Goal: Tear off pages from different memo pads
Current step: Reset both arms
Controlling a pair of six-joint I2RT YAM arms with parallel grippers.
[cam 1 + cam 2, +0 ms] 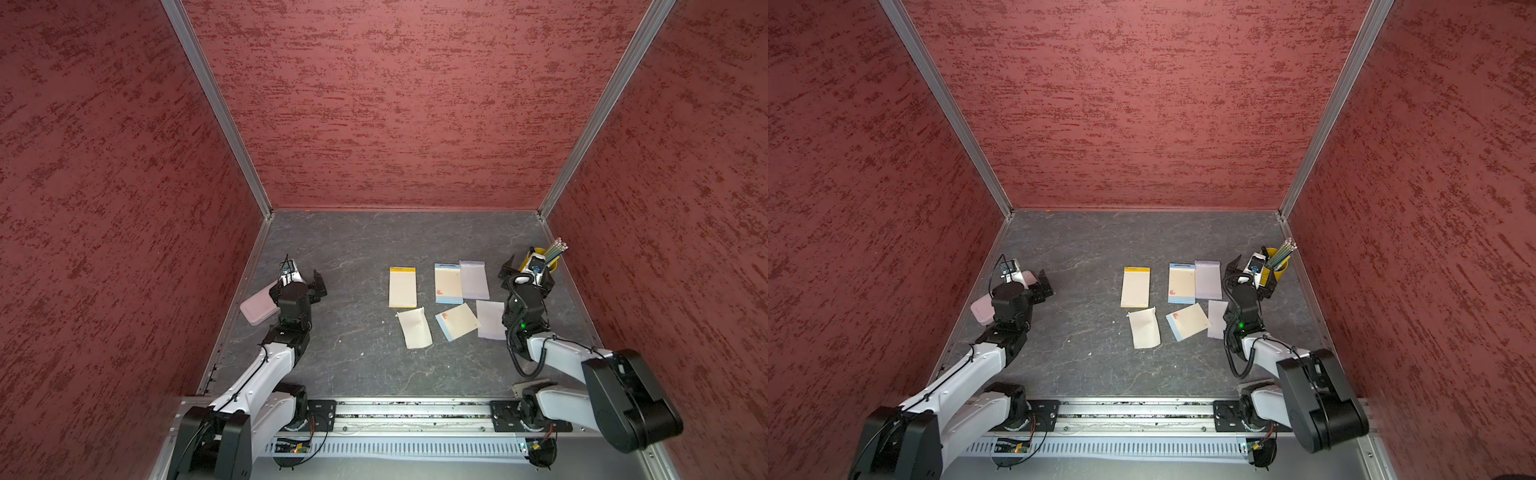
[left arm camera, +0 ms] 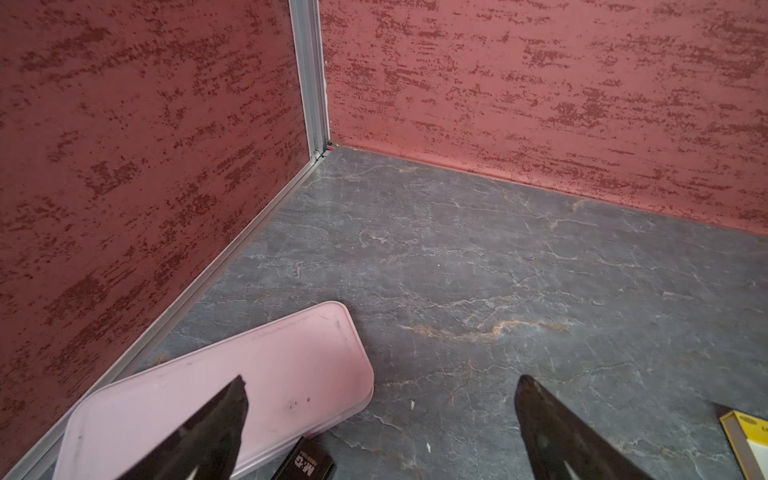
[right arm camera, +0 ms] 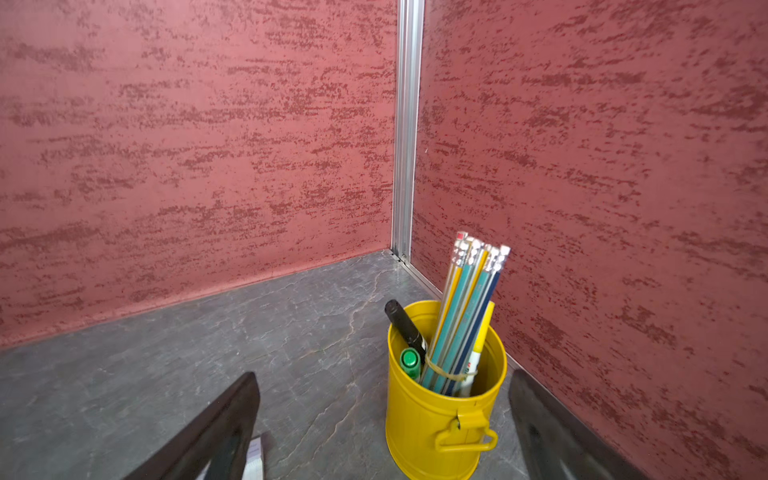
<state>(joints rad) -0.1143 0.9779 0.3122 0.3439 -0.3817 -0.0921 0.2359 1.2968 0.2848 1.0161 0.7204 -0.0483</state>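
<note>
White and black, the left arm (image 1: 257,378) and the right arm (image 1: 561,357) are reaching out from the metal rail (image 1: 415,409) over the grey stone-look table (image 1: 353,249). The left gripper (image 2: 380,382) is hanging wide open and empty near the flat pink rounded case (image 2: 249,374). The right gripper (image 3: 382,376) is gaping wide and empty near the yellow tin bucket (image 3: 436,415) of pencils. Between the arms are lying the cream pad with a yellow top band (image 1: 402,287), the cream pad with a blue border (image 1: 448,284) and the lavender pad (image 1: 473,280). Just in front of each is lying a loose page: the plain cream sheet (image 1: 414,328), the blue-edged cream sheet (image 1: 457,321) and the pale lavender sheet (image 1: 490,319), maybe partly under the right arm.
</note>
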